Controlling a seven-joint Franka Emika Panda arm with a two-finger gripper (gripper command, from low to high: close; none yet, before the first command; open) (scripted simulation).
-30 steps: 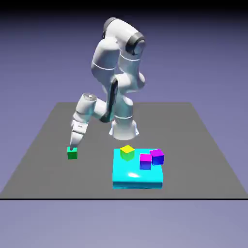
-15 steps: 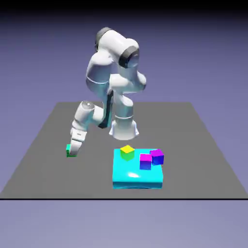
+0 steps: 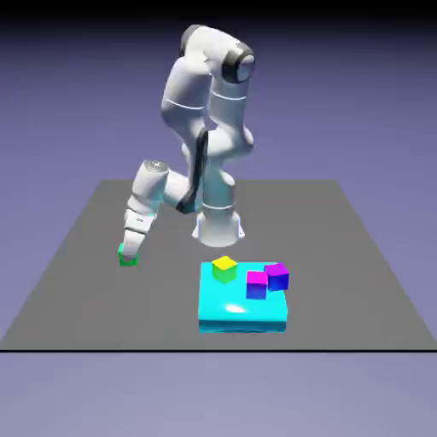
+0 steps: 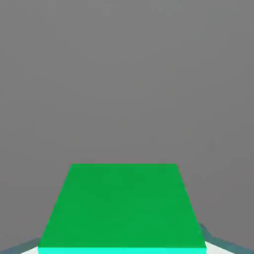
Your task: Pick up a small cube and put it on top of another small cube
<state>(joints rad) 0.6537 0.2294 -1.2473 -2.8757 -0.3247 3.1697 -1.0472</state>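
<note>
The hand (image 3: 128, 253) is clamped shut on the small green cube (image 3: 127, 259), which sits at its tip toward the exterior view's left, low over the grey desk (image 3: 358, 256) and apparently just clear of it. In the hand view the cube (image 4: 121, 206) fills the lower middle as a broad green face with a thin teal edge at the bottom, so large that it hides most of the fingertips; only bare desk shows beyond it.

Well apart, toward the exterior view's right, a cyan slab (image 3: 243, 311) carries three more cubes: a yellow-topped one (image 3: 224, 268), a magenta-topped one (image 3: 256, 283) and a purple one (image 3: 276, 276), the last two touching or nearly so.

The carry across the desk and the placing look like what is left. The risks probably lie there. The target cubes are as small as the held one (little margin for error), so a slightly off-centre release could let it tip off. The crowding matters too: coming down on the magenta-topped cube, a finger could nudge its purple neighbour. A low carry might also clip the slab's edge.
</note>
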